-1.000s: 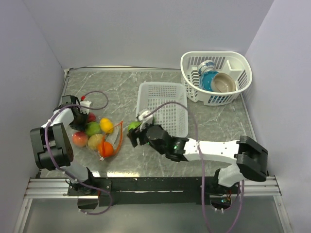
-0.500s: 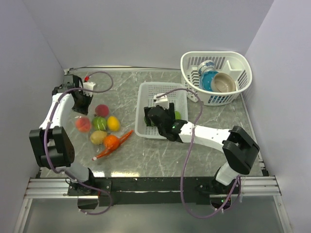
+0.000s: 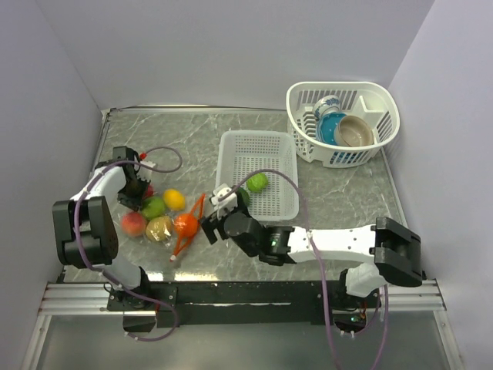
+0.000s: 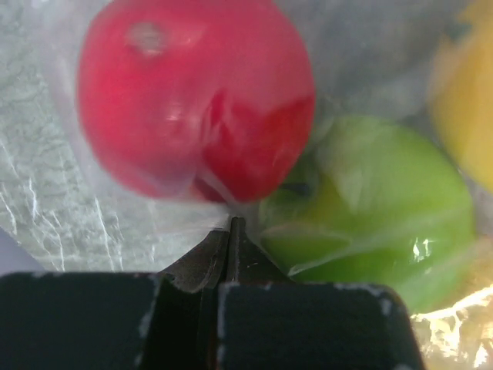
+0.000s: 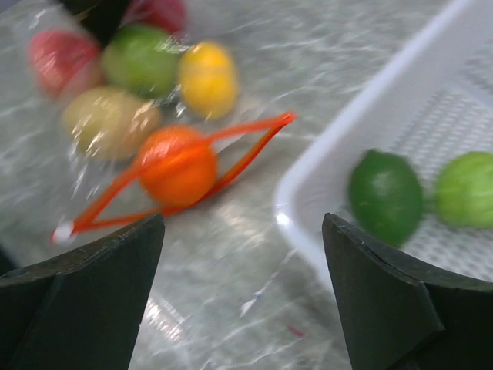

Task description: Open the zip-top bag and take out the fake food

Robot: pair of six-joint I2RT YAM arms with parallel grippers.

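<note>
The right pincer (image 3: 209, 227) has come back out of the flat white basket (image 3: 258, 150). It now hangs over the table (image 3: 339, 193), close to the mouth of the zip-top bag (image 3: 150, 220). The left pincer (image 3: 134, 190) is at the back end of the bag.

The bag lies on the left side of the table. The left pincer's two fingers are pressed tight together. Their tips nip a bit of the clear plastic, right between a red fruit (image 4: 196, 100) and a green fruit (image 4: 370, 223) inside the bag.

The right pincer is spread wide. It holds nothing and touches nothing. Just in front of it an orange fruit (image 5: 177, 166) sits at the bag's open mouth, with the orange-red zip strip (image 5: 246, 131) looped around it. A yellow fruit (image 5: 206, 77) sits deeper in the bag.

A dark green fruit (image 5: 385, 193) and a pale green fruit (image 5: 466, 189) lie side by side in the flat basket, out of the bag.
</note>
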